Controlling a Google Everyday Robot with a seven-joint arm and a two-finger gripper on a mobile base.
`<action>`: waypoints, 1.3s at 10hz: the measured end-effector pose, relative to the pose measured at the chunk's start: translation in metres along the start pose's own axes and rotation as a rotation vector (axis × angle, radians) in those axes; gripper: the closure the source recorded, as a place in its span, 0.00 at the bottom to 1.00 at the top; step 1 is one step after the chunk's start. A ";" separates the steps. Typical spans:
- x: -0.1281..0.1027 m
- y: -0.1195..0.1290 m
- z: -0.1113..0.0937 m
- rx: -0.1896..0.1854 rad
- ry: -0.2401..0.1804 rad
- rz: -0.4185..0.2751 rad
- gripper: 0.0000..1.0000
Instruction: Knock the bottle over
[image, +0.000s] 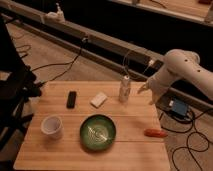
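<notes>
The bottle (124, 90) is slim, whitish and translucent with a white cap. It stands upright near the far right edge of the wooden table (60, 150). My gripper (146, 91) hangs at the end of the white arm (182, 67), just right of the bottle at about its height, with a small gap between them.
On the table lie a flat white block (98, 99), a black remote-like object (72, 99), a white cup (52, 126), a green bowl (98, 132) and an orange carrot-like item (156, 133). A blue box (178, 107) and cables lie on the floor to the right.
</notes>
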 end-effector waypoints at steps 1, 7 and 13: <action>0.000 0.000 0.000 0.000 0.000 0.000 0.65; 0.023 -0.011 0.002 0.057 0.011 0.036 1.00; 0.086 -0.040 0.034 0.163 0.117 0.075 1.00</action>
